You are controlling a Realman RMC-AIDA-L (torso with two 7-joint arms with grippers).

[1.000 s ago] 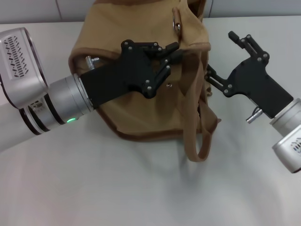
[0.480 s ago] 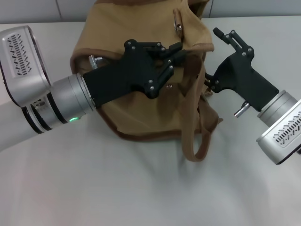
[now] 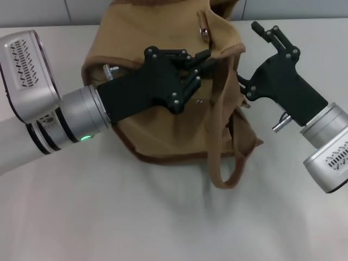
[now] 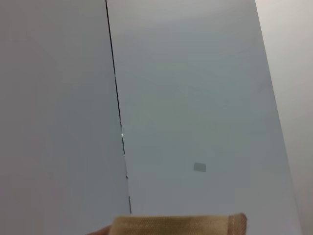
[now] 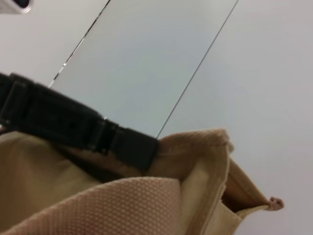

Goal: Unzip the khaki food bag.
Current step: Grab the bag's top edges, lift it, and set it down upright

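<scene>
The khaki food bag [image 3: 163, 130] lies tipped on the table in the head view, with one wide handle [image 3: 220, 136] looping down its front. My left gripper [image 3: 200, 61] reaches across the bag and is shut on its fabric near the top edge beside the handle. My right gripper [image 3: 251, 58] is open at the bag's right side, its fingers spread beside the edge. The zipper is hidden. Tan fabric shows in the left wrist view [image 4: 176, 224] and in the right wrist view [image 5: 122, 205], where a black gripper part [image 5: 73, 128] crosses it.
The light grey table [image 3: 136, 217] stretches in front of the bag. A silver metal ring [image 3: 204, 30] sits on the bag's upper part. A grey panelled wall [image 3: 54, 11] runs behind the table.
My right gripper moved in toward the bag's right side, then shifted slightly up and right. The bag's lower right corner slid a little to the right. The left gripper kept its hold.
</scene>
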